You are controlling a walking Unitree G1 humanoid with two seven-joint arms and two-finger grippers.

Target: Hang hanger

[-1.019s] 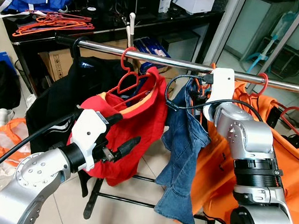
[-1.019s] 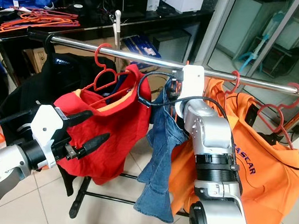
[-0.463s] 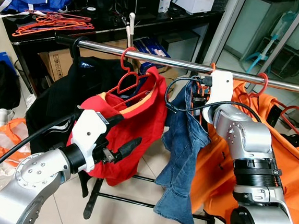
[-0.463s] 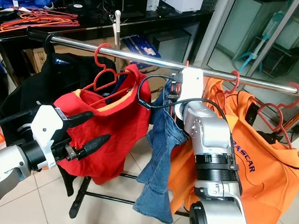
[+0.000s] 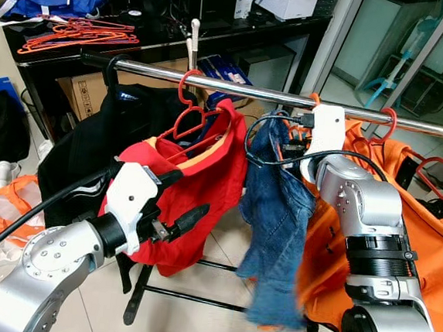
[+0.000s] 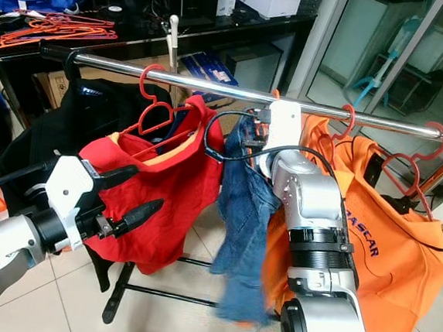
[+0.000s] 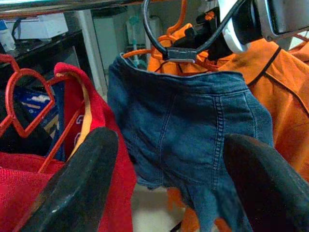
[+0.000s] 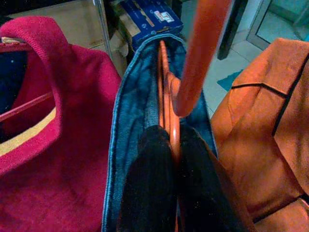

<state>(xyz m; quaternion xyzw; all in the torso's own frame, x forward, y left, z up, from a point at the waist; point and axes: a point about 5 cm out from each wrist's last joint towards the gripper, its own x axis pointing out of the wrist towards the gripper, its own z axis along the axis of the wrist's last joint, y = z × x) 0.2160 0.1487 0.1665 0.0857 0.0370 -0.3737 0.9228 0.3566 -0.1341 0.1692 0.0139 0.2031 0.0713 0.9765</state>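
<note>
Right arm (image 5: 361, 205) raised to rail (image 5: 236, 88)

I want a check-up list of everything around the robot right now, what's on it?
Surface: chrome clothes rail, tiled floor below.
Job's things: orange hanger carrying blue jeans, held up by the rail.
Clutter: red shirt, black garment, orange shirts, spare hangers on the black table.
Grippers: right gripper shut on the orange hanger; left gripper open, by the red shirt.
Cables: black cable looping at the right wrist.
Surroundings: glass doors, boxes.
</note>
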